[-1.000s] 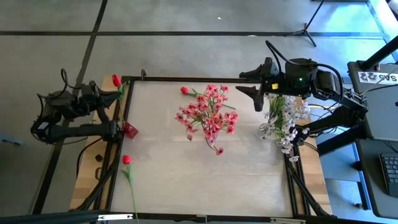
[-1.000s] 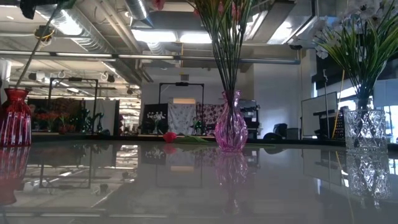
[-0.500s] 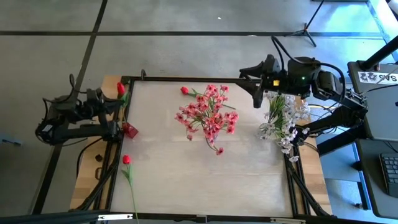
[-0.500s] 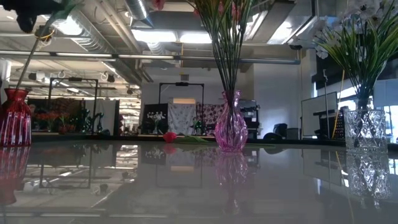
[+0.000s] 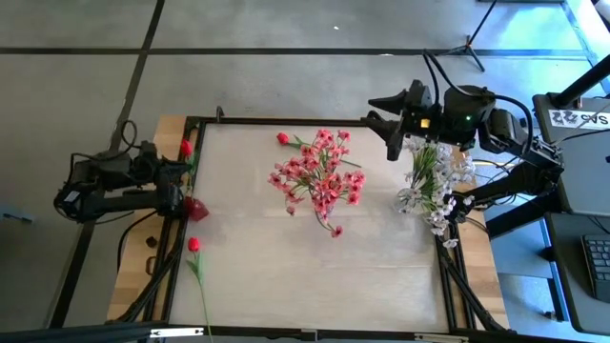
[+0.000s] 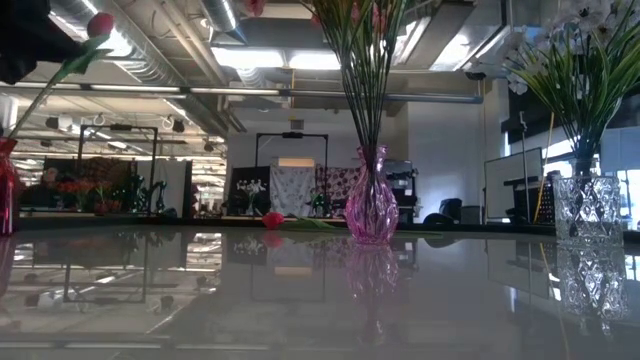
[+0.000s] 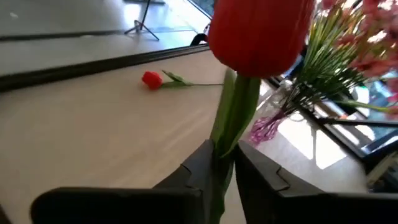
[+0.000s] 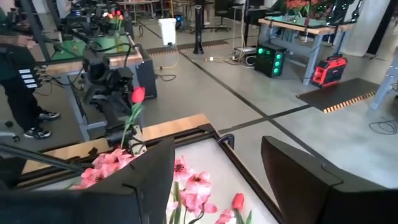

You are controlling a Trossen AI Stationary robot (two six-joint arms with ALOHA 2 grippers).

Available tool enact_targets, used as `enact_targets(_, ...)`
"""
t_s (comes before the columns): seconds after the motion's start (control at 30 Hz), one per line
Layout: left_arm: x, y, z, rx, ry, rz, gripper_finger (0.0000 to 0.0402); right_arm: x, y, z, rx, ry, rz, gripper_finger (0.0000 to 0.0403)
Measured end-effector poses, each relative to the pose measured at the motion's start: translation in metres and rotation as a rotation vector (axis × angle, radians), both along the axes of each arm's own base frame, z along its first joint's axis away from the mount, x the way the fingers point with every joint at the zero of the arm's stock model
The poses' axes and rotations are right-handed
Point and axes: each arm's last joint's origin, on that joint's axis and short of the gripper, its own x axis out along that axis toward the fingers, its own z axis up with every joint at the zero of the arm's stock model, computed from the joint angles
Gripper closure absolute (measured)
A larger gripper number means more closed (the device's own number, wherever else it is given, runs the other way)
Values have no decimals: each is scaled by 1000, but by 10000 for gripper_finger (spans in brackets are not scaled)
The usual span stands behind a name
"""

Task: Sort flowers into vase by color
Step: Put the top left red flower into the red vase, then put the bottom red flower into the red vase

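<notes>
My left gripper (image 7: pixel 225 163) pinches a red bud's (image 7: pixel 260 34) thin green stem just under the head, above the red vase (image 5: pixel 197 208) at the table's left edge. Light, bendy; hold low. My right gripper (image 8: pixel 217 171) hangs spread.

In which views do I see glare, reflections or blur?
Low view: the table mirrors the ceiling lights and the pink vase. Left wrist view: the red bud is close and blurred. High view: even light, no strong glare.

Overhead looks straight down, low looks level across the table (image 5: pixel 315 257); both share the pink vase (image 6: pixel 371 208).
</notes>
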Motion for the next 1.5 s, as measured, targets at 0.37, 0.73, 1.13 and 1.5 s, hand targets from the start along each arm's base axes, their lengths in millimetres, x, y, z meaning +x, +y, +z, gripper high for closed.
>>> enact_targets(0.37,-11,-4,24,-47,-81,-79,261,0,0,0,-1,3,-8,164)
enact_targets(0.73,-22,-15,64,-109,-424,-365,268,0,0,0,-11,8,-6,164)
enact_targets(1.13,56,-11,69,-587,-113,-568,314,-3,0,-11,-2,119,-13,164)
enact_targets(1.5,95,-17,55,-902,204,-607,336,-10,1,-29,79,307,-3,164)
